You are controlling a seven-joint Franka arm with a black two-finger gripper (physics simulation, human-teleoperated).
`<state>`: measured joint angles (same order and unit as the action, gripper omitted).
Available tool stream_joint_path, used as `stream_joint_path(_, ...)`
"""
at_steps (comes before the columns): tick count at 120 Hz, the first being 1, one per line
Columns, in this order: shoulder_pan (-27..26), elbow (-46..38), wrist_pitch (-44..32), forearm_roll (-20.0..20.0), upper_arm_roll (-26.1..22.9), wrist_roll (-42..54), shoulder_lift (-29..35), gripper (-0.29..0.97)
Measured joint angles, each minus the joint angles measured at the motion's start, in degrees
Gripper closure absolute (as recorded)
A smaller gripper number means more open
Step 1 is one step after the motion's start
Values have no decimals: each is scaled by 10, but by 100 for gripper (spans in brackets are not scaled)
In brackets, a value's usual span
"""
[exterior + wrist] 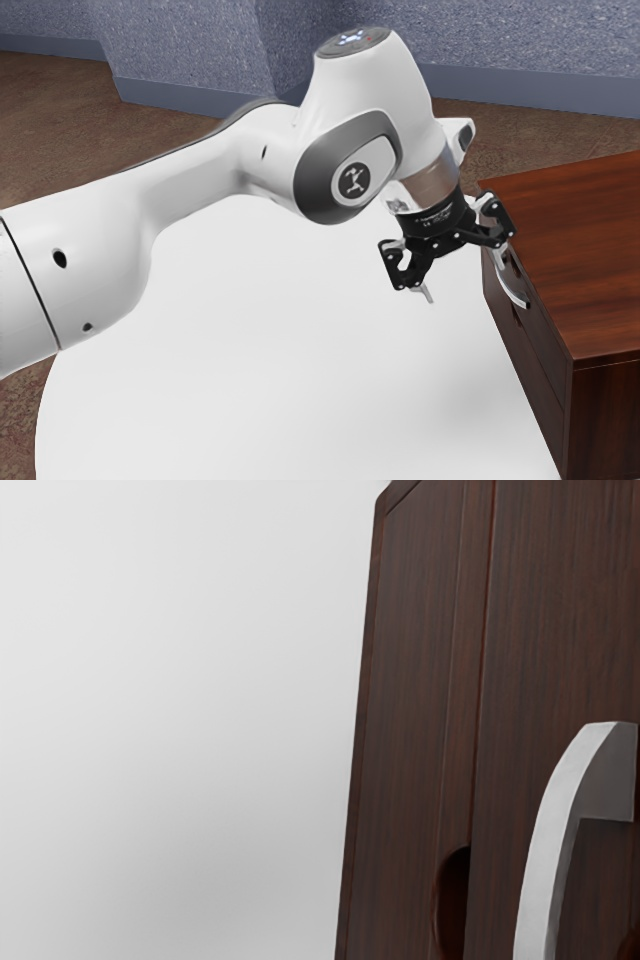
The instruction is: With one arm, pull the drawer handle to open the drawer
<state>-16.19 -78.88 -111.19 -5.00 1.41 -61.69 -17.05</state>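
White surface [250,400] up front, with the arm [150,230] reaching over it from the exterior view's left. The gripper [462,262] is spread wide and holding nothing, right by the top front corner of the dark wood cabinet [590,230]. The curved silver drawer handle [515,285] sits on the top drawer [522,325] just under the far finger, not grabbed. Brown floor [100,110] behind it all.

White arm [190,215] stretched out, wrist [432,185] tilted downward, black hand [463,260], fingers [404,266] spread wide
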Motion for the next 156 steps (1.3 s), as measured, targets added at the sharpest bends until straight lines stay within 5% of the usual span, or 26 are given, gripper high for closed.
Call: stream_joint_path(156, -1, -13, -38, -14, -13, 18, -7, 32)
